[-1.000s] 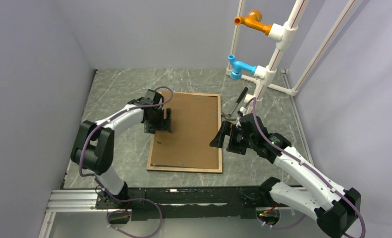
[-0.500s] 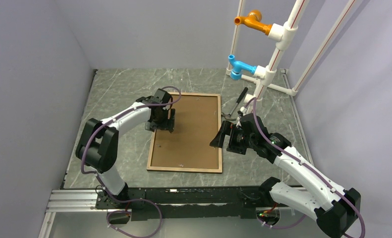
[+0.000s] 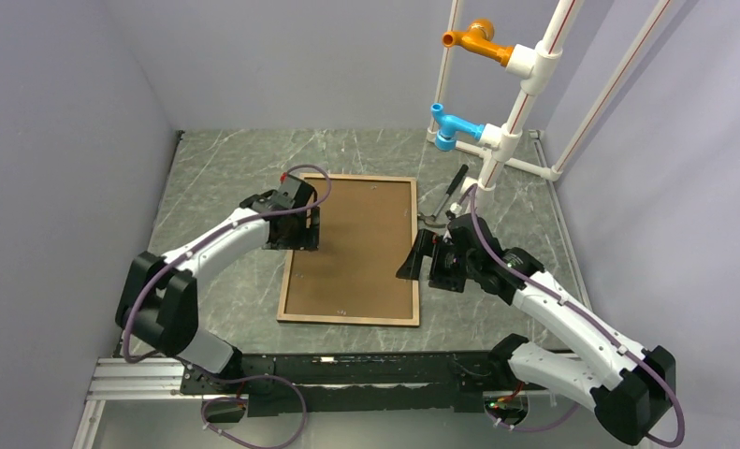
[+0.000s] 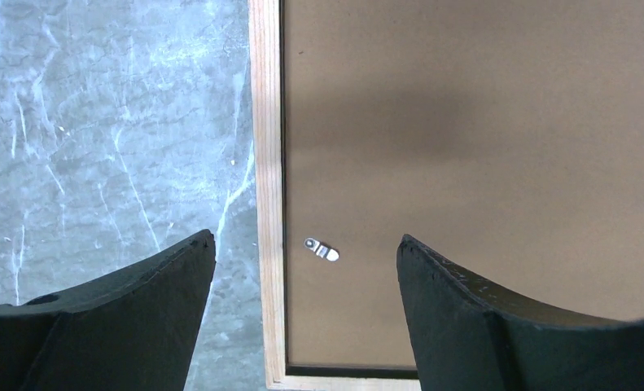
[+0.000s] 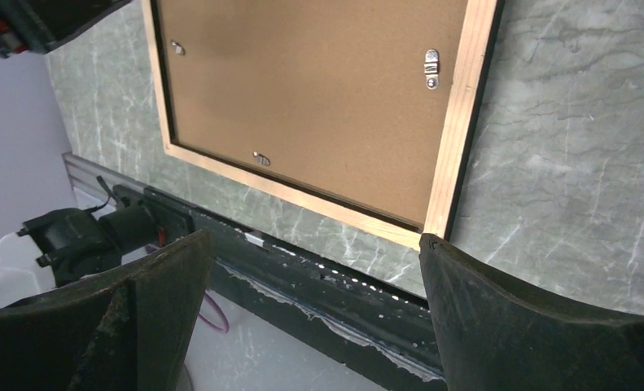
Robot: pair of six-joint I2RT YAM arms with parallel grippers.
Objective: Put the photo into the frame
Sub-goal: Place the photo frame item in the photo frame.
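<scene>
My left claw hangs wide open over the left rail of the frame, a clip between its fingers. My right claw, equally wide, sits by the right rail. The frame lies back-up with the board in it, and the photo is not visible. I judge the clip needs one fingertip lowered beside it and swept sideways, not a pinch.

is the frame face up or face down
Face down: the frame shows its wood back, the backing board and a metal clip upward.

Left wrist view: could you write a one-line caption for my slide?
Open left gripper above the frame rail and backing board, with a small metal clip between its jaws.
</scene>
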